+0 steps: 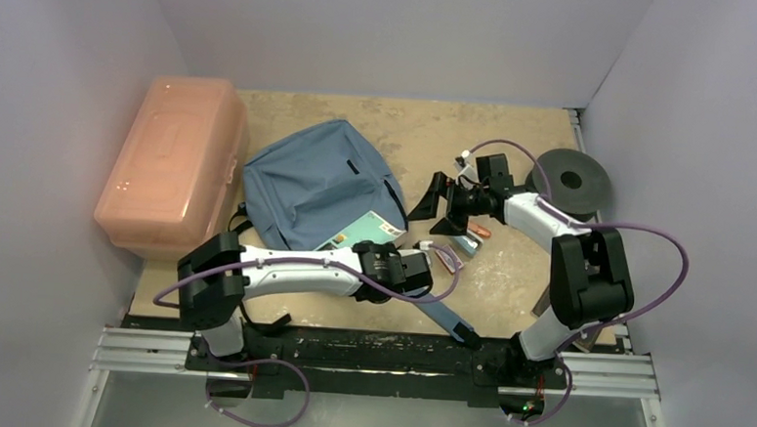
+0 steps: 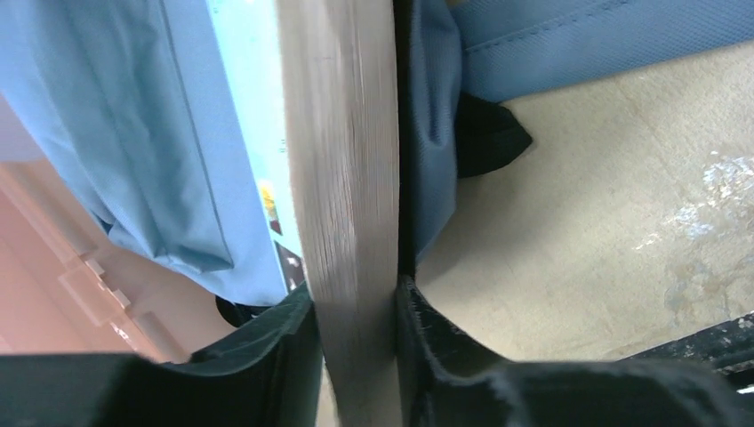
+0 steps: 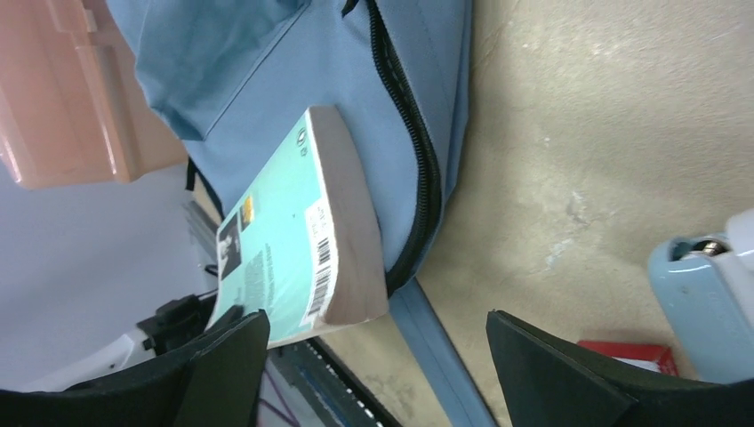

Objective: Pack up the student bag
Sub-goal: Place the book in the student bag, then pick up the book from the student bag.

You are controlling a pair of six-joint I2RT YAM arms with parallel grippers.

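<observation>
A: What do the left gripper [image 2: 356, 311] fingers [image 2: 267, 356] have?

B: They are closed on a paperback book [image 2: 342, 178], one pad on each cover with the grey page edge between them. The hold is at the book's near end only.

A: And the right gripper [image 3: 378, 325]?

B: Its jaws stand wide apart with nothing between them. It hangs just beside the right-hand side of the student bag [image 1: 308, 180].

A: Where is the bag?

B: It lies flat on the table [image 1: 509, 269], between the salmon-pink plastic box [image 1: 172, 164] and the right gripper. The book rests against its near right corner, alongside the black zipper [image 3: 409, 133]. I cannot tell whether the book's far end is already inside the opening.

A: How will the bag handle?

B: I judge it light and limp. It is thin fabric that sags and folds, so its mouth will likely not stay open unaided, and pushing the book may slide the whole bag instead.

A: Where should it be gripped?

B: Probably on the zipper trim at the lip of the opening. It is thicker than the panel and gives an edge to pinch and lift. The loose cloth would just bunch.

A: And the book?

B: It is stiff enough to push, but with smooth covers pinched at one end it could pivot or slip.
</observation>
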